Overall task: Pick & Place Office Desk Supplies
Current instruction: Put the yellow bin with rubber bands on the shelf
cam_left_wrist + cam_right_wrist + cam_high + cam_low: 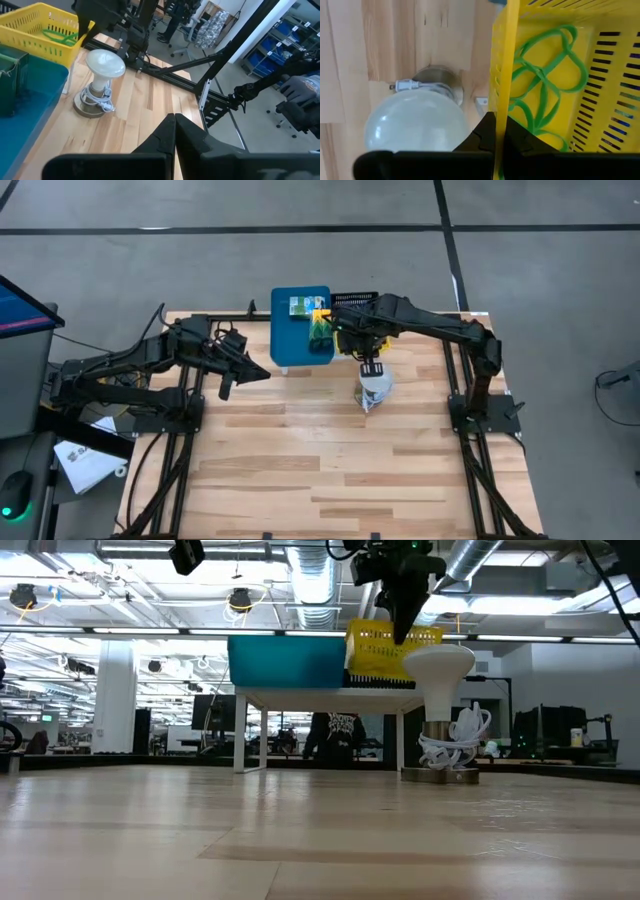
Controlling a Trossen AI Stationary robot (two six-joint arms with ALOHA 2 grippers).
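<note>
A yellow basket (pixel 555 30) with green loops (pixel 545 85) in it stands on a white stand, right of a teal bin (pixel 290 345). The basket (pixel 37 22) and loops (pixel 60 36) also show in the left wrist view. A yellow-green crayon box (pixel 302 307) and a dark green packet (pixel 320 335) lie in the bin. My right gripper (pixel 371 368) is shut and grips the basket's wall (pixel 501 60), above the white ball-shaped lamp (pixel 375 392). In the low view my right gripper (pixel 403 632) hangs at the basket's wall. My left gripper (pixel 255 372) is shut and empty, left of the stand.
The lamp (pixel 445 670) stands on the wooden table on a round base with a white cord wound round it (pixel 97 97), right of the stand. The table's near half (pixel 320 470) is bare wood. Black frame rails (pixel 465 380) run along both sides.
</note>
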